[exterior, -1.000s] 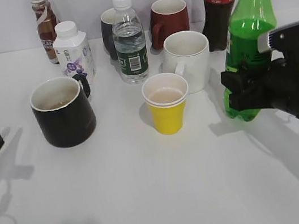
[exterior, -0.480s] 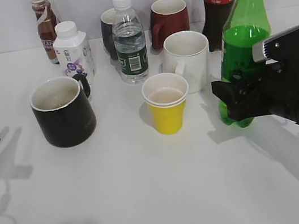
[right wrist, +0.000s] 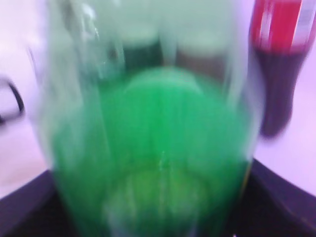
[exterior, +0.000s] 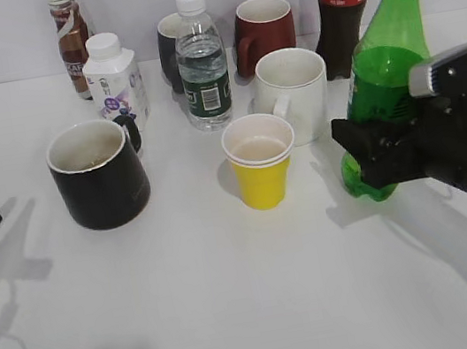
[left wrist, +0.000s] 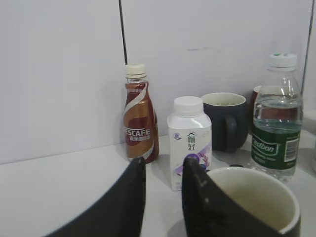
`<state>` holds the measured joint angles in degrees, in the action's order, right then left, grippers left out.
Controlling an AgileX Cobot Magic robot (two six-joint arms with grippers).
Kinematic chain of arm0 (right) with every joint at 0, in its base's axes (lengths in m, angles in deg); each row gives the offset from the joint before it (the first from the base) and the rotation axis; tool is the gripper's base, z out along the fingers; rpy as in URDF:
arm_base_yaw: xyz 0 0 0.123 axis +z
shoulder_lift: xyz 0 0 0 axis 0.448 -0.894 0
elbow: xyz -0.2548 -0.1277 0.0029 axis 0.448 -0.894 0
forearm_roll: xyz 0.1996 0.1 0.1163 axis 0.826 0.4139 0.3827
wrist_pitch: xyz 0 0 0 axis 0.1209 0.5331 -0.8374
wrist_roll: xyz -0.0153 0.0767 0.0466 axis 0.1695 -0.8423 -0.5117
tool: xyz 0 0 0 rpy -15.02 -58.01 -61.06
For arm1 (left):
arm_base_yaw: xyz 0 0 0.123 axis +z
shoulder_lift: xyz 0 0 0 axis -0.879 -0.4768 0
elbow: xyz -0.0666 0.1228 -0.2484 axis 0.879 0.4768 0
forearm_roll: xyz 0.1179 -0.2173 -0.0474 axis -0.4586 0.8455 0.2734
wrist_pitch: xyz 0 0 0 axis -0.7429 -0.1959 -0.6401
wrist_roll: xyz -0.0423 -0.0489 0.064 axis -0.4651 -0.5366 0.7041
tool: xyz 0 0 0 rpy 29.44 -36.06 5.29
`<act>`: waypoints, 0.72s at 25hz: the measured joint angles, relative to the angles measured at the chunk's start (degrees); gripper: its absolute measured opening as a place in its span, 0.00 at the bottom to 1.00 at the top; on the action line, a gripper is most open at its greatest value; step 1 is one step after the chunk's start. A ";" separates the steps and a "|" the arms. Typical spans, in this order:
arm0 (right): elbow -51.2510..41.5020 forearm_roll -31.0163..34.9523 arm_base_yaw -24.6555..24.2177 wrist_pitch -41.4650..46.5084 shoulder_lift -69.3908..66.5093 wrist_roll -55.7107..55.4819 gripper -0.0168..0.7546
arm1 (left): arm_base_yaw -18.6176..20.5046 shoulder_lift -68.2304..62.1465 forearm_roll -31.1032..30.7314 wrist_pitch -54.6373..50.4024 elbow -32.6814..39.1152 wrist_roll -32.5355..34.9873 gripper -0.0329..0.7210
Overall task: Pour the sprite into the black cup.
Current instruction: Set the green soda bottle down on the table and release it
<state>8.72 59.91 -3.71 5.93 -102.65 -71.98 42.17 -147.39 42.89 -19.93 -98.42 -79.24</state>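
Right gripper clamped on lower body of the sprite; bottle uncapped, tilted slightly, at table's right side beside the white mug. Black cup sits left of the yellow cup. Left gripper at left edge, fingers apart, holding nothing.

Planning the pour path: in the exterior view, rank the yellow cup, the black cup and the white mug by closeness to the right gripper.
1. White mug, just left of the right gripper that grips the green bottle.
2. Yellow cup, centre of the table; nearly as close, hard to separate from the mug.
3. Black cup, far left, clearly farthest.
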 joint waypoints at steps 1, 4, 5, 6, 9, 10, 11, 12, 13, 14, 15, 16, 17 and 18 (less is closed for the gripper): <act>-0.52 -0.04 0.00 -1.21 0.15 0.00 0.75 | 0.00 0.00 -0.56 0.00 0.00 0.00 0.32; -1.19 -0.11 0.00 -2.68 1.77 0.28 0.75 | 0.00 0.26 -1.81 -0.06 0.00 0.00 0.32; -1.19 -0.11 0.00 -3.15 2.74 0.53 0.76 | 0.00 0.59 -1.89 -0.26 0.00 0.00 0.32; -1.19 -0.11 0.00 -4.00 3.83 0.84 0.77 | 0.00 1.02 -1.86 -0.58 0.00 0.00 0.32; -0.79 -0.11 0.00 -4.42 6.83 1.33 0.79 | 0.00 3.77 -1.86 -3.48 -0.06 0.00 0.32; -0.49 -0.11 0.00 -4.32 7.57 1.39 0.79 | 0.00 5.09 -1.86 -4.95 -0.13 0.00 0.32; 0.01 -0.17 0.00 -3.91 8.42 1.45 0.79 | 0.00 6.52 -1.86 -6.42 -0.41 0.00 0.32; 0.48 -0.17 0.00 -3.21 9.28 1.45 0.79 | 0.00 8.09 -1.86 -8.37 -0.83 0.00 0.32; 1.01 -0.17 0.00 -2.42 10.30 1.50 0.80 | 0.00 9.60 -1.86 -10.54 -1.44 0.00 0.32; 1.71 -0.23 0.00 -1.16 11.34 1.49 0.80 | 0.00 11.63 -1.86 -12.76 -2.12 0.00 0.32; 2.52 -0.47 0.00 0.90 12.63 1.49 0.80 | 0.00 13.93 -1.86 -16.24 -3.22 0.00 0.32; 3.56 -0.92 0.00 4.21 14.81 1.49 0.80 | 0.00 16.01 -1.86 -20.71 -4.72 0.00 0.32; 4.58 -1.36 0.00 6.86 16.59 1.49 0.80 | 0.00 18.57 -1.86 -26.22 -6.64 0.00 0.32; 5.97 -1.97 0.00 9.65 18.85 1.49 0.80 | 0.00 21.15 -1.86 -31.39 -8.58 0.00 0.32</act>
<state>14.69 57.94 -3.71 15.58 -83.79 -70.49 42.17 -126.24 41.03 -51.32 -107.00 -79.24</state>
